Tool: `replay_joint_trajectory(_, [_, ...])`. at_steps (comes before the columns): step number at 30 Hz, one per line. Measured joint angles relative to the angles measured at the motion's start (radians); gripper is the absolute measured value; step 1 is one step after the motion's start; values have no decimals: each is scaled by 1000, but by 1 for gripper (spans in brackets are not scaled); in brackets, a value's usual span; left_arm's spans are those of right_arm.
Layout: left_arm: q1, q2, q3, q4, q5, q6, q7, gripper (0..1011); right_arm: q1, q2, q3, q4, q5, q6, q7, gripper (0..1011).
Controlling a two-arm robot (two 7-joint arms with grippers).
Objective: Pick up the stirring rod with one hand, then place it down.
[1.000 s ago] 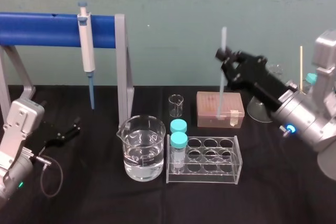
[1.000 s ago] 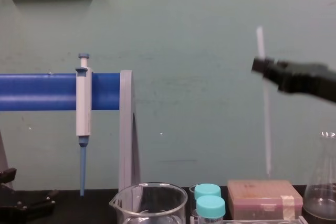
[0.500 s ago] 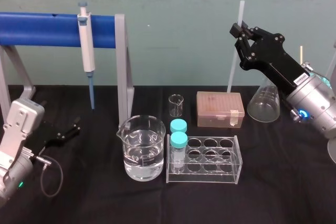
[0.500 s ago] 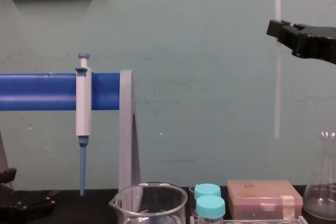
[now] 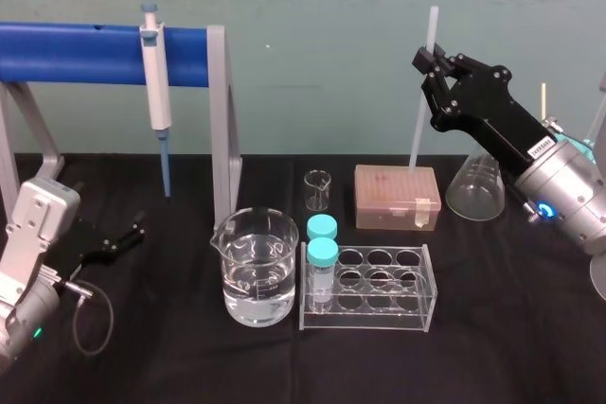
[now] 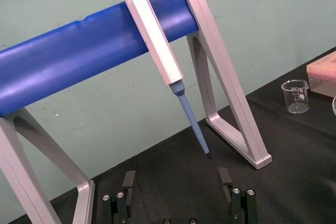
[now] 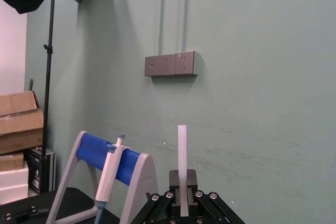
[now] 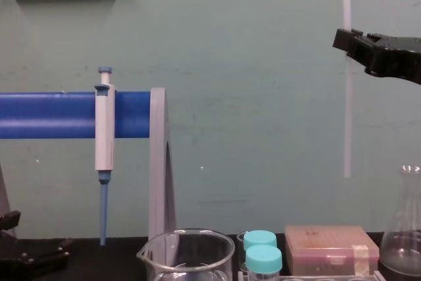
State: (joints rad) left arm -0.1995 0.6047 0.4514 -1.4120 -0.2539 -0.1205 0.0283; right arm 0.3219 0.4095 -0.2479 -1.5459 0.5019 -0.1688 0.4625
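The stirring rod is a thin translucent white stick, held upright high above the table. My right gripper is shut on it near its upper part, over the pinkish tip box. The rod's lower end hangs well clear of the box. My left gripper rests open on the black table at the far left, below the pipette hanging on the blue stand.
A water-filled beaker, a small beaker, a clear tube rack with two teal-capped tubes and a conical flask stand on the black table. The blue-barred pipette stand spans the back left.
One second ago the rod hung low in front of the tip box. The right gripper lifted it up and to the right, then sank very slightly in the last half second.
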Motion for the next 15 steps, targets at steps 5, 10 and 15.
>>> replay_joint_trajectory(5, [0, 0, 0, 0, 0, 0, 0, 1000, -5, -2, 2, -4, -3, 3, 0, 70])
replay_joint_trajectory(10, [0, 0, 0, 0, 0, 0, 0, 1000, -9, -2, 4, -8, -5, 5, 0, 70])
replay_joint_trajectory(15, [0, 0, 0, 0, 0, 0, 0, 1000, -13, -2, 6, -12, -7, 6, 0, 70])
